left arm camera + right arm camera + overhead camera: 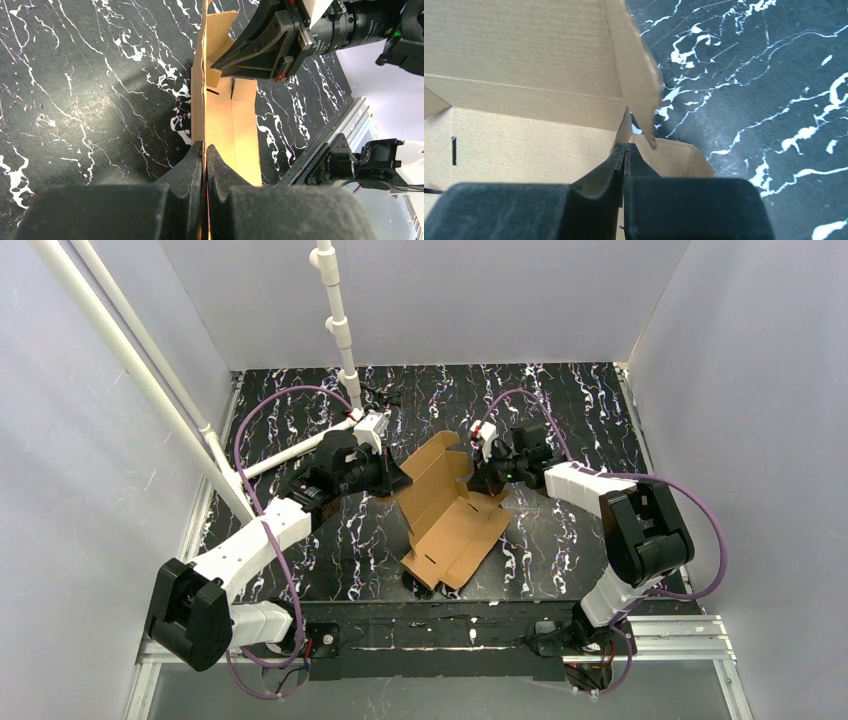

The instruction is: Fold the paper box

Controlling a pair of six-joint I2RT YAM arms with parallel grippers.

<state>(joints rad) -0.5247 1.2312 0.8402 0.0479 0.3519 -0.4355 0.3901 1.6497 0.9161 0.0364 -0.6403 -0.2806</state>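
Closest to my left wrist lens, the dark fingers (190, 167) of the left gripper (205, 149) are pressing together on a thin upright wall of the paper box (235, 125), so that claw is pinching cardboard with hardly any gap showing. Beyond the pinch, the wall is running away from me on edge, and the box's floor is lying flat to the right of it, with a small slot cut near the far end. At that far end the right gripper (218, 64) is reaching in from the box's other side, its jaws narrowed on a raised flap. Through the right wrist lens I am seeing them drawn down to a slit on the edge of a short side panel, with a large flap standing up above and behind the pinch. From overhead, I am watching the box sitting half opened and lying diagonally, one claw at its raised long wall and the other at its far short end. Around the box, the black marbled table (560, 410) is showing on every side.
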